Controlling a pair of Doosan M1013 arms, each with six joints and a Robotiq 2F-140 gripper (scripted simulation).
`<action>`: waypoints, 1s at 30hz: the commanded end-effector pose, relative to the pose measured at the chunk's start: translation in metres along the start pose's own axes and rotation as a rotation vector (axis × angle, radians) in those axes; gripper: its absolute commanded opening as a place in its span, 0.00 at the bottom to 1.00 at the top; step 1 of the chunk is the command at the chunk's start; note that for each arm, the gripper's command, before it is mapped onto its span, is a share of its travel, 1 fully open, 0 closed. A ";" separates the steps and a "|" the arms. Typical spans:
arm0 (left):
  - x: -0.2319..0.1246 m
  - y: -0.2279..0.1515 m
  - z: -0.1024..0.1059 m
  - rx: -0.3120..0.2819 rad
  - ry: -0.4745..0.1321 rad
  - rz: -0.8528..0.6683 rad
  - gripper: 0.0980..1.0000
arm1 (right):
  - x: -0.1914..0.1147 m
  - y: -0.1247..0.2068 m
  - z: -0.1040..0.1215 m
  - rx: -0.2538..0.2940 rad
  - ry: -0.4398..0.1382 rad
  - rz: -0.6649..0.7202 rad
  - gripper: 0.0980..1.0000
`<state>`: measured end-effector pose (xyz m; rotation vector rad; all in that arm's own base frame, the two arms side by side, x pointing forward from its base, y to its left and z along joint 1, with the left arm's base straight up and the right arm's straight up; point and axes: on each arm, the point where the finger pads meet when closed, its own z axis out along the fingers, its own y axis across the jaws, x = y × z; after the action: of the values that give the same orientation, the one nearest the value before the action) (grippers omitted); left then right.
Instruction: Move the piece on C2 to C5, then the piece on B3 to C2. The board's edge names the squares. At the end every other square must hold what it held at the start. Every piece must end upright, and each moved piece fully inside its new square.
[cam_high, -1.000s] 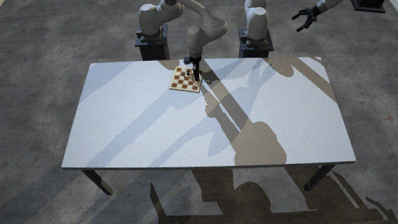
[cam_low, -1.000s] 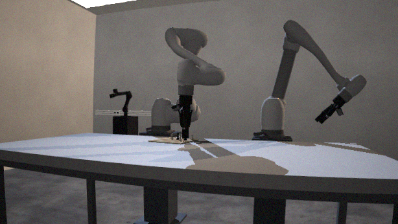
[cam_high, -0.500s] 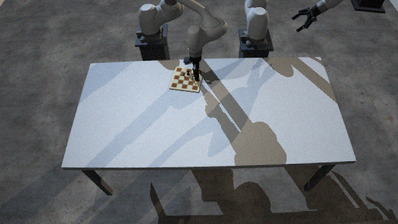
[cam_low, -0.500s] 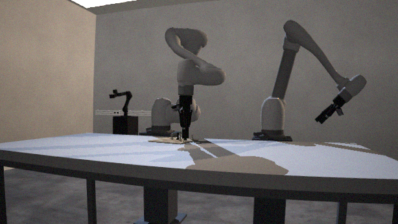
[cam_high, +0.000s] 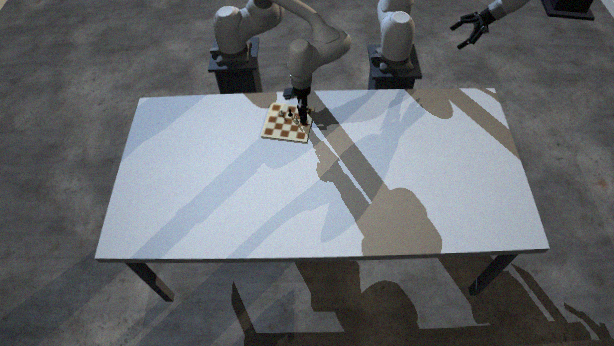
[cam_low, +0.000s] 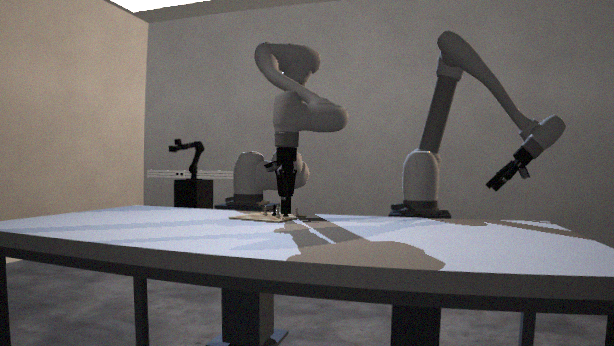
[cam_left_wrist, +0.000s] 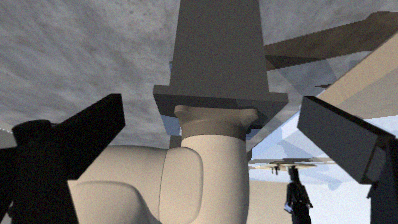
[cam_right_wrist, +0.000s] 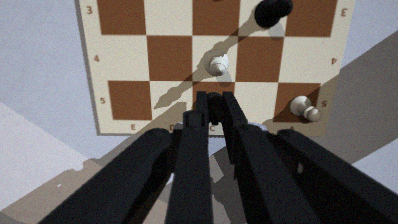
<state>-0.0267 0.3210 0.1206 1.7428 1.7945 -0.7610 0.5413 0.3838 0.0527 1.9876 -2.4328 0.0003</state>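
At the table's (cam_high: 225, 200) (cam_low: 150, 230) edge nearest the arm bases, the right gripper (cam_high: 303, 121) (cam_low: 286, 214) (cam_left_wrist: 293, 168) (cam_right_wrist: 213, 106) pinches a black piece (cam_right_wrist: 215, 103) over C5; another black piece (cam_right_wrist: 267, 14) stands on B3. The left gripper (cam_high: 456, 36) (cam_low: 491, 186) (cam_left_wrist: 211, 111) is wide open.

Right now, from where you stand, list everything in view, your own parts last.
Table: one, white, mid-room
Chessboard: one, brown and cream, on the table
Black piece: one, black, B3
White pieces: two, white, C4 and A5
Small piece: one, pale, beside the black one, square unclear
Held piece: one, black, between the right fingertips near C5
Small arm: one, black, background
Floor: one, grey, below
Walls: grey and tan, behind
Arms: two, pale grey, behind the table
Left gripper: one, black, open, raised
Right gripper: one, black, at the board
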 end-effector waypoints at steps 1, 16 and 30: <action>0.000 0.000 0.000 0.000 0.001 0.000 1.00 | 0.000 0.000 -0.001 0.001 -0.001 0.000 0.00; 0.000 0.000 0.000 0.000 0.001 0.000 1.00 | 0.000 0.000 0.003 0.001 -0.001 0.000 0.00; 0.000 0.000 0.000 0.000 0.001 0.000 1.00 | 0.000 0.000 0.003 0.001 -0.001 0.000 0.00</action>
<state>-0.0267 0.3210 0.1206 1.7428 1.7945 -0.7610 0.5413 0.3838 0.0489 1.9876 -2.4328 0.0003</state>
